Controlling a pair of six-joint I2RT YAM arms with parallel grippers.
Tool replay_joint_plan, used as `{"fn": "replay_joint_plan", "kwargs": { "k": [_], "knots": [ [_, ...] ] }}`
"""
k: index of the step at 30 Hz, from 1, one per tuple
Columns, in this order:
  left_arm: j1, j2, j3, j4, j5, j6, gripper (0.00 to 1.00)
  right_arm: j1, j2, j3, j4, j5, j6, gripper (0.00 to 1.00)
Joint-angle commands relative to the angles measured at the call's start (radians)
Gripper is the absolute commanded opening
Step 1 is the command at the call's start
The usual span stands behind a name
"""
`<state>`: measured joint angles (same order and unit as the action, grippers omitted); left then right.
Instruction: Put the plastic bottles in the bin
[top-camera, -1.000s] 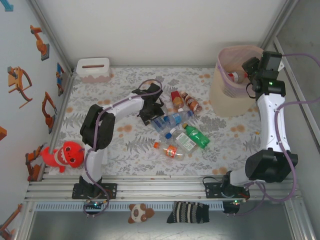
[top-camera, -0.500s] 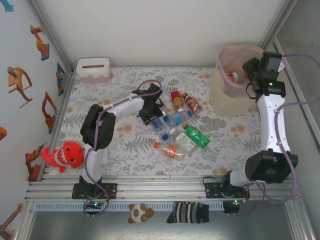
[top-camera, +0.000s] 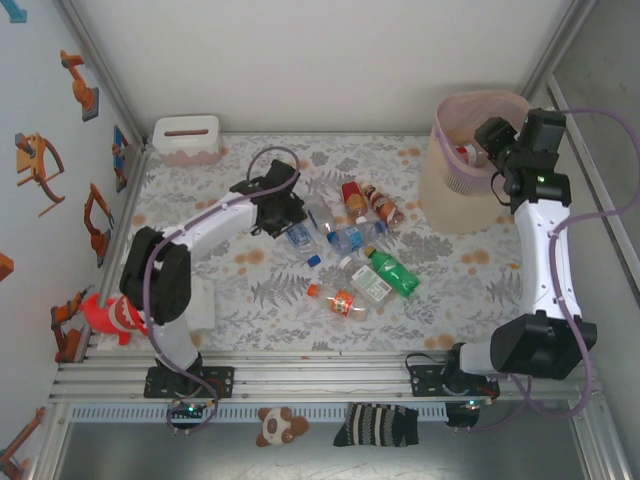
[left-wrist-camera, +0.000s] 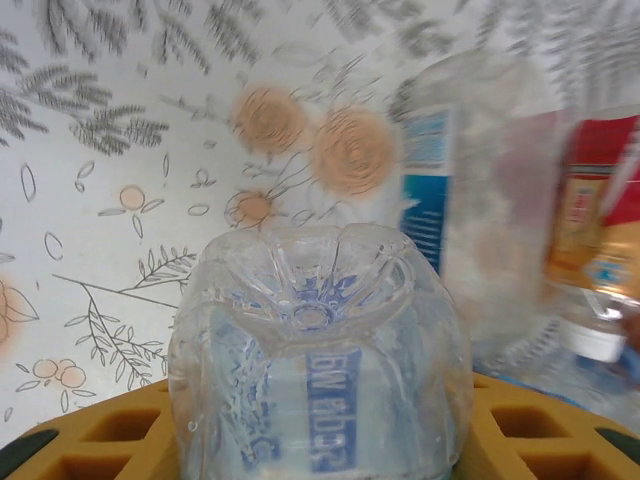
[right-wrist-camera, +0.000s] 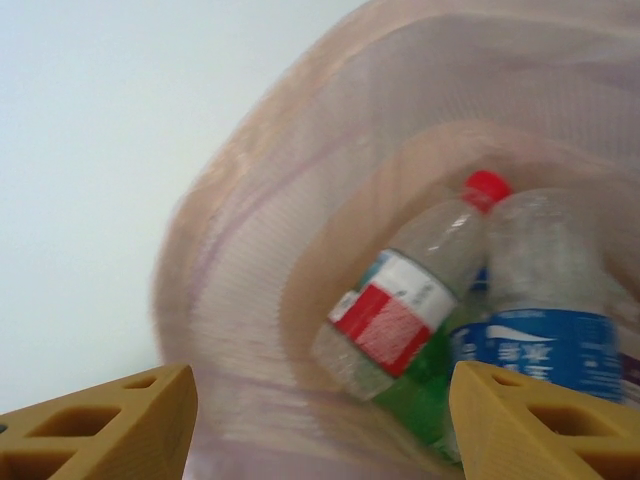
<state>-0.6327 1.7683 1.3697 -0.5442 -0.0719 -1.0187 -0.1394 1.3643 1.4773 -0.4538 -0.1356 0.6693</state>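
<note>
Between the yellow fingers (left-wrist-camera: 95, 440) of my left gripper (left-wrist-camera: 315, 445) sits a clear plastic bottle (left-wrist-camera: 315, 340) with a blue label, its base facing the camera. The gripper (top-camera: 288, 222) is shut on this bottle (top-camera: 300, 237) at the left edge of the pile. Several more bottles lie on the floral table: red-labelled ones (top-camera: 356, 197), a clear blue-capped one (top-camera: 350, 237), a green one (top-camera: 393, 271) and an orange one (top-camera: 341, 301). My right gripper (top-camera: 488, 136) hangs open over the bin (top-camera: 448, 190) with nothing between its fingers (right-wrist-camera: 110, 415). Inside the bin (right-wrist-camera: 250, 250) lie a red-capped bottle (right-wrist-camera: 400, 300), a blue-labelled one (right-wrist-camera: 540, 345) and a green one (right-wrist-camera: 412, 392).
A white-and-pink tissue box (top-camera: 186, 139) stands at the back left corner. A red toy (top-camera: 135, 308) sits by the left arm's base. A plush bear (top-camera: 280, 425) and a striped sock (top-camera: 375, 425) lie beyond the front rail.
My left gripper has closed on the clear blue-labelled bottle and drawn it left, away from the pile. My right gripper has shifted slightly left over the bin.
</note>
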Motion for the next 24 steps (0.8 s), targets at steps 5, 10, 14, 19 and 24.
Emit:
{"fn": "replay_joint_plan", "kwargs": {
  "k": [5,10,14,19,24],
  "knots": [
    [0.016,-0.243,-0.164,0.363,0.015,0.248,0.44,0.025,-0.050,-0.079,0.269,-0.414,-0.116,0.65],
    [0.028,-0.349,-0.214,0.521,0.128,0.386,0.43,0.121,-0.071,-0.090,0.275,-0.475,-0.241,0.65],
    [0.029,-0.399,-0.217,0.580,0.193,0.450,0.42,0.230,-0.098,-0.113,0.270,-0.455,-0.325,0.65],
    [0.029,-0.438,-0.214,0.631,0.200,0.468,0.39,0.354,-0.111,-0.157,0.306,-0.448,-0.354,0.65],
    [0.028,-0.462,-0.209,0.669,0.235,0.489,0.38,0.475,-0.110,-0.202,0.344,-0.429,-0.386,0.65]
  ]
}}
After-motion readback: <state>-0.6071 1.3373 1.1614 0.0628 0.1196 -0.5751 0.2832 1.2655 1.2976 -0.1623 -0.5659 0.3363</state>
